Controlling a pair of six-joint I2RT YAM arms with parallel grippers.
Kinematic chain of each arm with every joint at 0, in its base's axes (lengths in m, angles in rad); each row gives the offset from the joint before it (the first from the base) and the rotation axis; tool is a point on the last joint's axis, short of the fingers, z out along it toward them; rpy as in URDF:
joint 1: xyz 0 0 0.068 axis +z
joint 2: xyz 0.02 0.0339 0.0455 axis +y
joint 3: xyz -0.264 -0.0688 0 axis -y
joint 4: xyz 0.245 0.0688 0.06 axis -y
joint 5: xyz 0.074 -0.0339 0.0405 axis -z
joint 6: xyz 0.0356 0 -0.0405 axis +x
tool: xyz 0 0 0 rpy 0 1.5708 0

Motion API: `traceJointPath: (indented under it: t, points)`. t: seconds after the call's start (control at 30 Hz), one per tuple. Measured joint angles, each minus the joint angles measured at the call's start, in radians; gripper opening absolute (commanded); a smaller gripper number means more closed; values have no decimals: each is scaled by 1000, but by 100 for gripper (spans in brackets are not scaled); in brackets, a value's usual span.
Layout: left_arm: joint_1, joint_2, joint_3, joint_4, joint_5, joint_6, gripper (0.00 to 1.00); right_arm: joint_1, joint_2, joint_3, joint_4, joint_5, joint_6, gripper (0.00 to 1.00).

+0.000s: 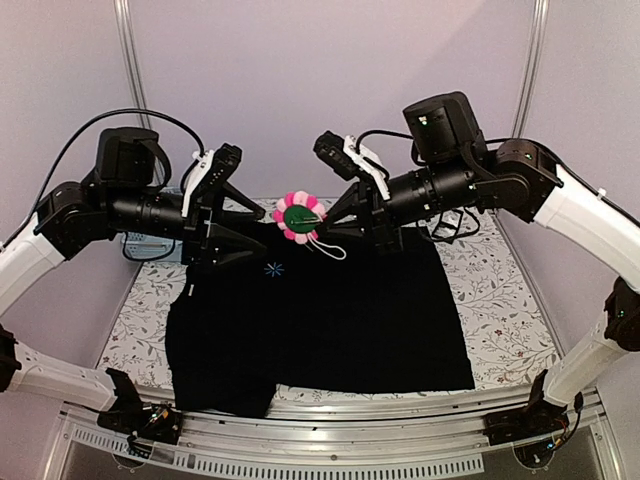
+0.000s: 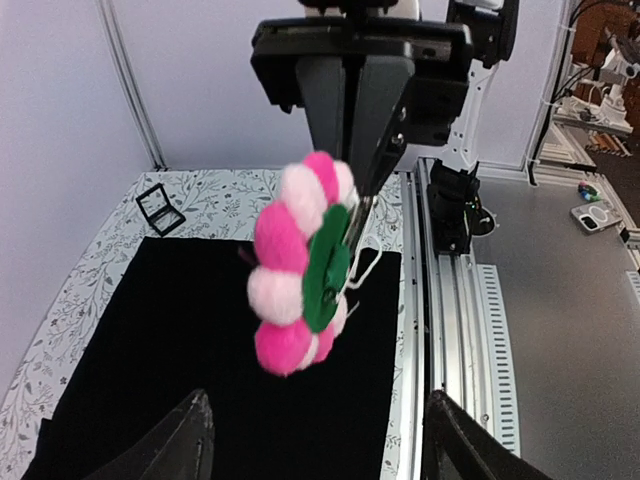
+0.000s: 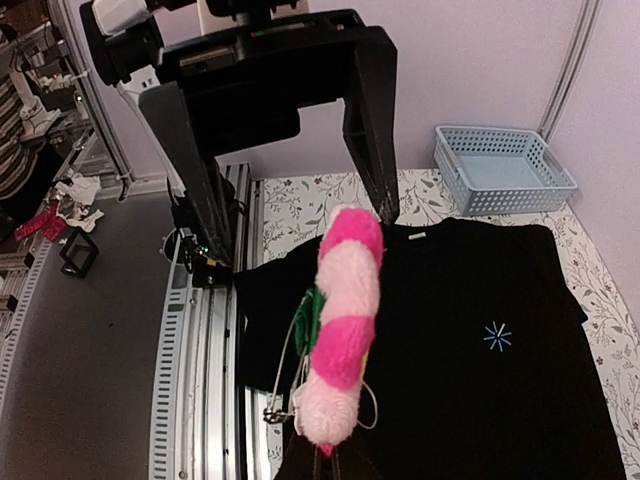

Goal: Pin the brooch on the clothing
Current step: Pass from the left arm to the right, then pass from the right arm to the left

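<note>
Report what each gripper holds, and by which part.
Right gripper pinches the brooch by its right edge, up in the air. Left gripper is open and holds nothing.

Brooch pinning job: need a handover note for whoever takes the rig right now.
Right tool: shut on the pink pom-pom flower brooch with green centre, held in mid-air near the shirt's far edge.
Left tool: open, facing the brooch, holding nothing.
Black short-sleeved shirt: flat on the table, light-blue star emblem showing.
Done: brooch lifted.
Left: lower it and pin it to the shirt.
</note>
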Motion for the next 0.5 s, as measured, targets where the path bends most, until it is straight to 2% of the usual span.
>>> traceJointPath:
  t: [0.1,0.2,0.5]
  points:
    - [-35,32,30,-15,-12,-7,69,6,97,115,-128,2,-43,0]
    - [-61,50,39,-15,-23,-40,61,12,161,172,-228,0,-90,0]
    - [-65,71,44,-17,-63,-55,41,24,196,198,-290,-39,-180,0]
